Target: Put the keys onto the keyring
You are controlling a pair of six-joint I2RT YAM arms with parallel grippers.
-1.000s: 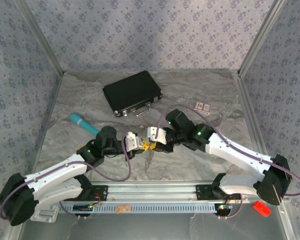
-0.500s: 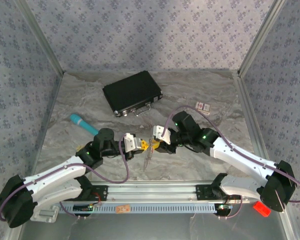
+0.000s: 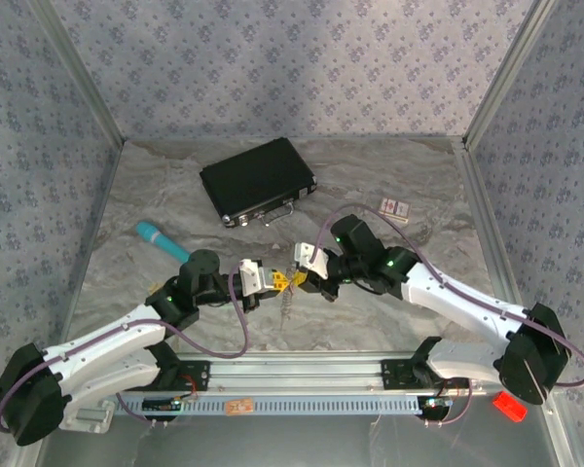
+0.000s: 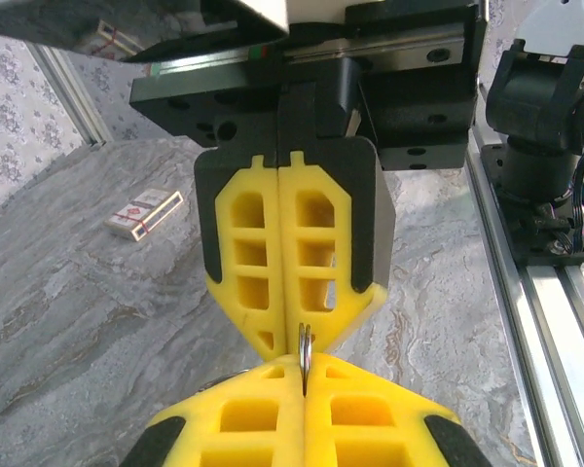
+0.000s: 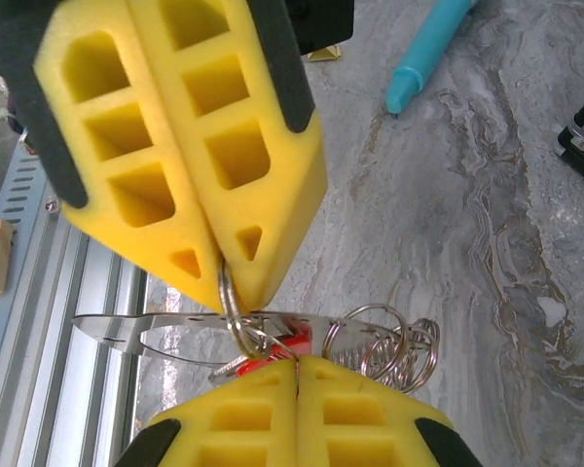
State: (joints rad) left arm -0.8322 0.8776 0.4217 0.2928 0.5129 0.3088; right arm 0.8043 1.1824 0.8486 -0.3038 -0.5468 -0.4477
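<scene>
Two robot arms met tip to tip over the grey marbled tabletop, on the near side of the flat black case. The left tool had its yellow foam fingers pressed together, pinching the thin grey metal keyring by its edge and holding it clear of the tabletop. The small metal keys, one a plain silvery blade and one with a red plastic head, hung on the ring beside a cluster of thin wire loops. The right tool was also pressed together, its tips pinching the keyring too. A teal pen-like stick lay left of the case and nearer the arms.
</scene>
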